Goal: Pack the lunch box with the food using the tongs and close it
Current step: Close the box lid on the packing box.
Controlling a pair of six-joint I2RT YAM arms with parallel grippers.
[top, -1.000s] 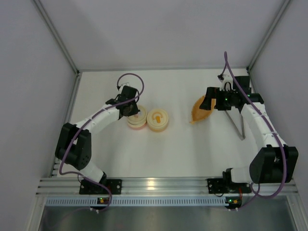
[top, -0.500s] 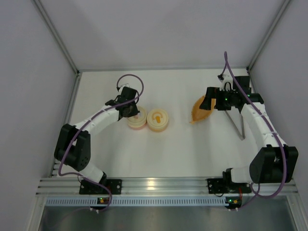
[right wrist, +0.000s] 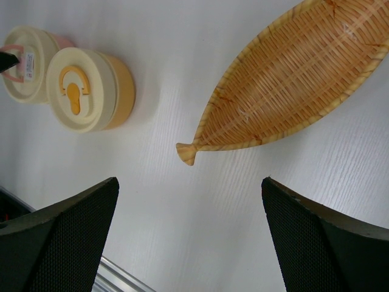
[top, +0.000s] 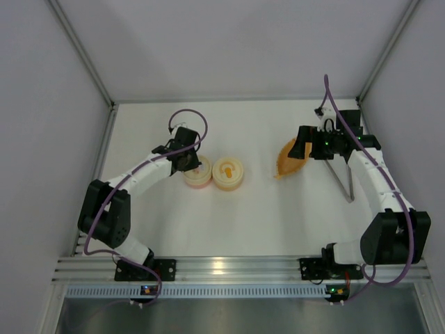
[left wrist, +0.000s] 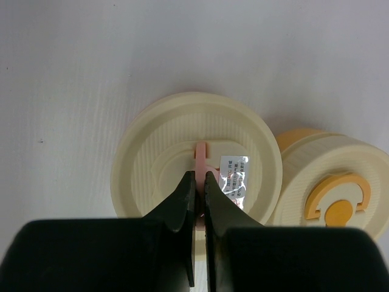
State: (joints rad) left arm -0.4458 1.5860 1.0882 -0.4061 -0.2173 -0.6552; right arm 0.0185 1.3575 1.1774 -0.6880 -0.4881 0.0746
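The lunch box is two round containers side by side: a pink one with a cream lid and a yellow one. My left gripper is shut on the thin pink tab standing up from the cream lid. The silver tongs lie on the table at the right, beside the right arm. My right gripper hangs open over bare table, near the tail of the woven dish. No food shows in any view.
An orange woven leaf-shaped dish lies right of centre, with nothing in it. A silver label is stuck on the cream lid. Grey walls close off the table at the left, right and back.
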